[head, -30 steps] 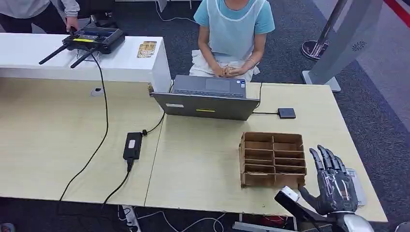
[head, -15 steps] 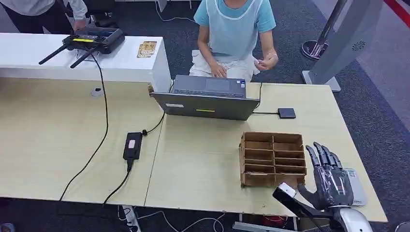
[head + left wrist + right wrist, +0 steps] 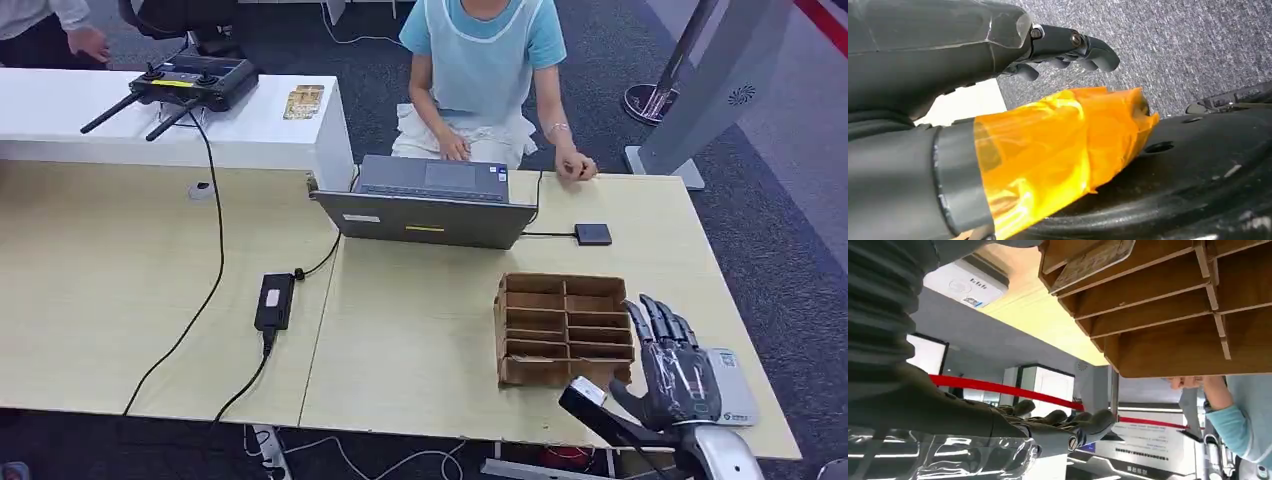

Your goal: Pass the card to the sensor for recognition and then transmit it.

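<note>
- On the white counter at the far left lies a black remote controller (image 3: 190, 82) with two antennas. A person's hand (image 3: 88, 42) that touched it a second ago is now off it, up at the picture's edge.
- The left hand (image 3: 973, 55) hangs over grey carpet, its thumb wrapped in orange tape. Its dark fingers (image 3: 1083, 45) bend at the tips with nothing seen in them; I cannot tell how far it is closed.
- A grey laptop (image 3: 430, 205) stands mid-table. The seated person (image 3: 485, 60) behind it had both hands in the lap a second ago; one hand (image 3: 575, 168) now rests on the table's far edge, near a small black square device (image 3: 593, 234).
- The brown cardboard organizer (image 3: 565, 328) sits near the table's (image 3: 420, 340) front edge.
- The card (image 3: 1090, 262) looks like a thin tan-brown slip lying tilted in one of the organizer's end compartments; the head view is too coarse to confirm which one.
- The right hand (image 3: 672, 372) is wide, fingers straight and spread, holding nothing. It hovers just beside the organizer's right side and has edged forward and closer to the organizer over the last second.
- The white sensor (image 3: 738, 395), a flat box with a small label, lies on the table partly under that hand.
</note>
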Action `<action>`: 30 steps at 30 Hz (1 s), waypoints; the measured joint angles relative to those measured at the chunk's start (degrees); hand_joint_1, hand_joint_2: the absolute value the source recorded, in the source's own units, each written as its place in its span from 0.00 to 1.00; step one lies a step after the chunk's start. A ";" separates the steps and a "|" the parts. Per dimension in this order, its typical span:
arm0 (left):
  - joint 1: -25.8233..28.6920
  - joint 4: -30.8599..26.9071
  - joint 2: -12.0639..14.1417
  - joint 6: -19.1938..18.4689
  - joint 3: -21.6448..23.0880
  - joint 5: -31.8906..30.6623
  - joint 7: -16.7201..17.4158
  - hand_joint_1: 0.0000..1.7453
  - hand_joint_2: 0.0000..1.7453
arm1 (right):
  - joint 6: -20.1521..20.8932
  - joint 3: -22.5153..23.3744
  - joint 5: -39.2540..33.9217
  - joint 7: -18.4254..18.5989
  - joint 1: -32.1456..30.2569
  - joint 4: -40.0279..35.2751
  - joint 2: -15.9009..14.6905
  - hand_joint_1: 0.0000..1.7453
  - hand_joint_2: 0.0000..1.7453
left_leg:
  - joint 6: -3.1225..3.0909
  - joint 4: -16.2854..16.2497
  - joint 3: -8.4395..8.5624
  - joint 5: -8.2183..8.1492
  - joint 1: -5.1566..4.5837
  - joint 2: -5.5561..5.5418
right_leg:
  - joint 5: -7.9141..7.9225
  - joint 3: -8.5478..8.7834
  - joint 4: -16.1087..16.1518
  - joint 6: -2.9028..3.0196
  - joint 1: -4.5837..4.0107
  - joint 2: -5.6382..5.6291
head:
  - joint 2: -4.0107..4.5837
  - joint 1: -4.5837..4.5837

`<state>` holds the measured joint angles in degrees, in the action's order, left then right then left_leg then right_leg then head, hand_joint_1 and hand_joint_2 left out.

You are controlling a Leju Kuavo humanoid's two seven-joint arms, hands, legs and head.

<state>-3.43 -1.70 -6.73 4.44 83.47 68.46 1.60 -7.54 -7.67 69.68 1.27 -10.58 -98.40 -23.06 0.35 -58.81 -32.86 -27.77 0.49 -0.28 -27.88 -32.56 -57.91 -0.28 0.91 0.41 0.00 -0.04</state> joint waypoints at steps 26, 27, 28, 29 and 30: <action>-0.01 0.00 0.37 -0.20 0.50 0.09 -0.13 0.00 0.00 | 0.94 -1.60 -0.81 -0.94 2.24 3.34 0.00 0.08 1.00 | 0.00 0.00 0.00 0.00 0.00 0.00 | 0.00 0.00 0.00 0.00 0.00 0.00 | -0.02 0.00; 0.00 0.00 0.37 -0.20 0.57 0.09 -0.13 0.00 0.00 | 0.94 -1.68 -0.90 -0.94 2.36 3.50 0.00 0.09 1.00 | 0.00 0.00 0.00 0.00 0.00 0.00 | 0.00 0.00 0.00 0.00 0.00 0.00 | 0.00 0.00; 0.00 0.00 0.37 -0.20 0.68 0.09 -0.13 0.00 0.00 | 0.94 -1.75 -0.92 -0.94 2.44 3.61 0.00 0.09 1.00 | 0.00 0.00 0.00 0.00 0.00 0.00 | 0.00 0.00 0.00 0.00 0.00 0.00 | 0.00 0.00; 0.00 0.00 0.37 -0.22 0.74 0.09 -0.13 0.00 0.00 | 0.94 -1.79 -0.98 -0.94 2.52 3.74 0.00 0.13 1.00 | 0.00 0.00 0.00 0.00 0.00 0.00 | 0.00 0.00 0.00 0.00 0.00 0.00 | 0.00 0.00; 0.00 0.00 0.37 -0.20 0.81 0.09 -0.13 0.00 0.00 | 0.94 -1.86 -1.05 -0.94 2.58 3.85 0.00 0.18 1.00 | 0.00 0.00 0.00 0.00 0.00 0.00 | 0.00 0.00 0.00 0.00 0.00 0.00 | 0.00 0.00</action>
<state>-3.43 -1.70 -6.36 4.24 84.28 68.54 1.46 -6.60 -9.53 68.63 0.33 -8.00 -94.55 -23.06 0.35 -58.81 -32.86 -27.77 0.49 -0.28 -27.88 -32.57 -57.91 -0.28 0.90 0.41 0.00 -0.04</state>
